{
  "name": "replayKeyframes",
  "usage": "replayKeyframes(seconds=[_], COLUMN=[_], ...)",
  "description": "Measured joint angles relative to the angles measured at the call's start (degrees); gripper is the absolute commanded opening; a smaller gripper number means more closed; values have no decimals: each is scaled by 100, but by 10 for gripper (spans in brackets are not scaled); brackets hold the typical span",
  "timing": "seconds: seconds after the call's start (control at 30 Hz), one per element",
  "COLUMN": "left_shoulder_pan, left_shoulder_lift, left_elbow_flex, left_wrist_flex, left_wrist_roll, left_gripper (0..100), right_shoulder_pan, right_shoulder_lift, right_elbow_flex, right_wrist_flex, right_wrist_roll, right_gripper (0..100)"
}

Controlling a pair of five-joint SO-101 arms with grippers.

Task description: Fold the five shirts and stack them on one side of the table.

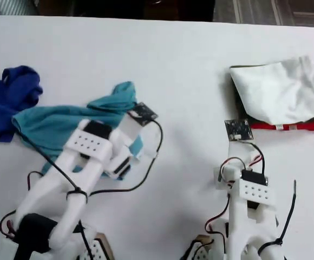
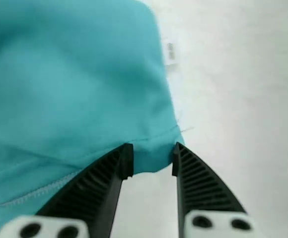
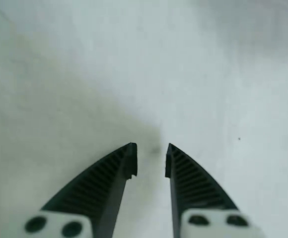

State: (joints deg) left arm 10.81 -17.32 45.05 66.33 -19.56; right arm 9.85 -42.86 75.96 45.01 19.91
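My left gripper (image 2: 151,158) hangs low over the teal shirt (image 2: 74,89) with its fingers a narrow way apart. The corner of the shirt's stitched hem lies right between the tips, and the rest of the cloth spreads away ahead of them. I cannot tell whether the tips press the cloth. My right gripper (image 3: 151,158) is also narrowly parted, holding nothing, with the bare white table (image 3: 208,74) under it. Just beyond it sits the pile, a white shirt (image 1: 279,89) on top of a red shirt (image 1: 287,126). A crumpled blue shirt (image 1: 8,97) lies against the teal one, on my left gripper's outer side.
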Motion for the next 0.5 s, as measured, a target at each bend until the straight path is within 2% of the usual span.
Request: replayKeyframes(seconds=[0.13,0.2,0.37,0.5], left_shoulder_pan=[-589,-958,-1732,-1837], left_shoulder_lift=[0,0,0,0], left_elbow_flex=[492,527,563,571], left_wrist_flex=[-993,-1240,-1398,-1398], left_wrist_roll=[-9,-35,-879,-1073], left_gripper=[151,151,151,151], right_shoulder_pan=[0,0,0,0], right_shoulder_lift=[0,0,0,0], right_elbow_flex=[0,0,0,0], right_wrist_flex=[0,0,0,0], right_wrist_roll=[0,0,0,0], right_gripper=[98,98,98,98])
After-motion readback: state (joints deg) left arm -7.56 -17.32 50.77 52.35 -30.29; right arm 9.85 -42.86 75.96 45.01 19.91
